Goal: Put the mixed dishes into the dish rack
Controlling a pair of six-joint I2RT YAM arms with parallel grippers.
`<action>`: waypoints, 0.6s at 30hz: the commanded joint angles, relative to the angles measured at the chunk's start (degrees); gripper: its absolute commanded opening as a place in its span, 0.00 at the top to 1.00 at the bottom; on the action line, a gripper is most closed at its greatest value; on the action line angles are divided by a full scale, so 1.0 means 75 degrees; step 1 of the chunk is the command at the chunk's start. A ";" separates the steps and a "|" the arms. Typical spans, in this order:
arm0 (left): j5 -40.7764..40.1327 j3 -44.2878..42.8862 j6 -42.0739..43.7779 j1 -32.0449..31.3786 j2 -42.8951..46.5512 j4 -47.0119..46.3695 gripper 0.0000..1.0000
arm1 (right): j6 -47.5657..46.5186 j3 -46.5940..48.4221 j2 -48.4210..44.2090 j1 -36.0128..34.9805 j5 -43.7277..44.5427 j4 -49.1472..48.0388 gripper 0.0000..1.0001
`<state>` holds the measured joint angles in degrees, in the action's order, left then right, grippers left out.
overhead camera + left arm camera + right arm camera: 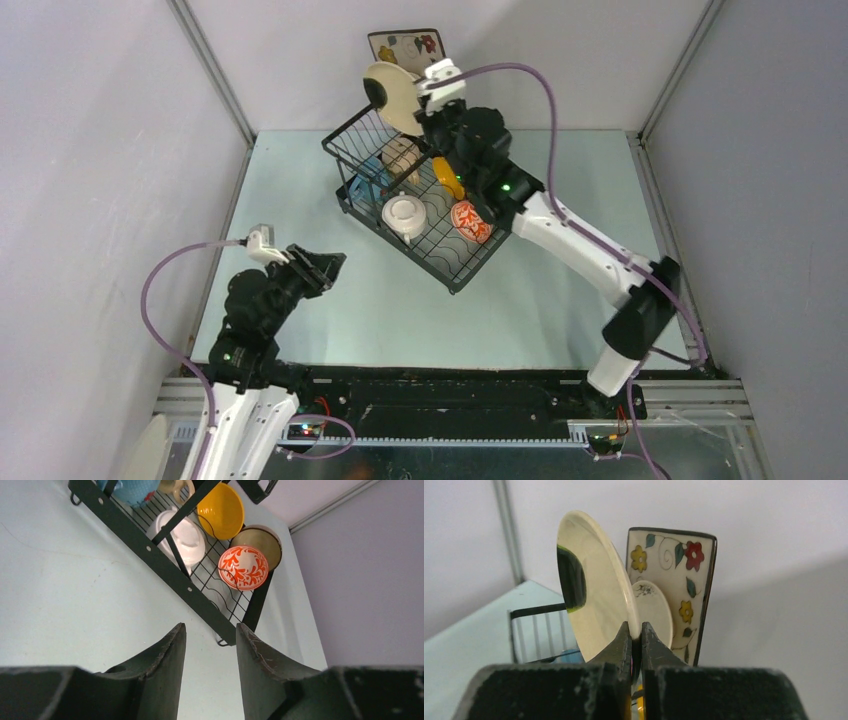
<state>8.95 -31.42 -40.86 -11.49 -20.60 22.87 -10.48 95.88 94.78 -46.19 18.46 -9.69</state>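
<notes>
Pale table (75, 595), tan bowl (264, 541) partly behind red-patterned bowl (243, 568) in dish rack (169, 569)

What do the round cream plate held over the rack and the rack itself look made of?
The cream round plate: likely glazed ceramic, glossy; its face has a painted dark green shape, though melamine is possible. The dish rack: thin black wire and flat bars, probably coated metal, dull finish.

rack (165, 565) 1 | bowls (243, 567) (220, 510) (182, 532) (265, 540) 4 | mugs (372, 172) (400, 158) 2 | round plates 2 | square plate (405, 45) 1
</notes>
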 commanded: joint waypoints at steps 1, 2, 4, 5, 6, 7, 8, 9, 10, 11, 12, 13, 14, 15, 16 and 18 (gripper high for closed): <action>-0.0369 -0.0773 0.1041 0.0020 0.0056 0.0368 0.54 | -0.2115 0.1313 0.1059 -0.0109 0.0700 -0.0216 1.00; -0.0518 -0.0829 0.1165 0.0020 0.0054 0.0509 0.53 | -0.2269 0.1724 0.1401 -0.0113 0.0852 -0.0081 1.00; -0.0781 -0.0969 0.1532 0.0020 0.0017 0.0697 0.53 | -0.2618 0.2228 0.1866 -0.0113 0.1041 0.0032 1.00; -0.0858 -0.1041 0.1733 0.0020 -0.0013 0.0745 0.53 | -0.2782 0.2392 0.2003 -0.0112 0.1083 0.0059 1.00; -0.0992 -0.1062 0.1803 0.0014 -0.0034 0.0826 0.53 | -0.2843 0.2706 0.2302 -0.0119 0.1141 0.0155 1.00; -0.1034 -0.1079 0.1889 0.0017 -0.0064 0.0845 0.53 | -0.2947 0.2895 0.2461 -0.0121 0.1186 0.0214 1.00; -0.1080 -0.1081 0.1899 0.0019 -0.0082 0.0839 0.53 | -0.2990 0.3227 0.2741 -0.0122 0.1284 0.0331 1.00; -0.1078 -0.1054 0.1904 0.0020 -0.0108 0.0828 0.53 | -0.3071 0.3390 0.2886 -0.0122 0.1327 0.0414 1.00; -0.1047 -0.1034 0.1889 0.0020 -0.0122 0.0776 0.53 | -0.3134 0.3658 0.3152 -0.0122 0.1398 0.0425 1.00; -0.1021 -0.0995 0.1863 0.0014 -0.0150 0.0756 0.54 | -0.3277 0.3752 0.3273 -0.0140 0.1443 0.0399 1.00; -0.0986 -0.0987 0.1857 0.0017 -0.0161 0.0732 0.54 | -0.3348 0.3931 0.3501 -0.0142 0.1530 0.0383 1.00; -0.0966 -0.0981 0.1861 0.0019 -0.0189 0.0734 0.54 | -0.3469 0.4017 0.3611 -0.0156 0.1562 0.0397 1.00; -0.0962 -0.0980 0.1867 0.0019 -0.0198 0.0750 0.54 | -0.3514 0.4193 0.3820 -0.0163 0.1606 0.0417 1.00; -0.0960 -0.0973 0.1866 0.0020 -0.0213 0.0754 0.54 | -0.3557 0.4277 0.3923 -0.0156 0.1629 0.0485 1.00; -0.0954 -0.0970 0.1864 0.0020 -0.0221 0.0764 0.54 | -0.3564 0.4437 0.4112 -0.0150 0.1679 0.0537 1.00; -0.0923 -0.0951 0.1855 0.0020 -0.0235 0.0746 0.54 | -0.3469 0.4633 0.4312 -0.0128 0.1727 0.0731 1.00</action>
<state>2.46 -37.91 -28.77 -11.49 -21.89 28.84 -34.59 125.16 124.81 -47.13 28.80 -4.19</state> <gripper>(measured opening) 0.462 0.045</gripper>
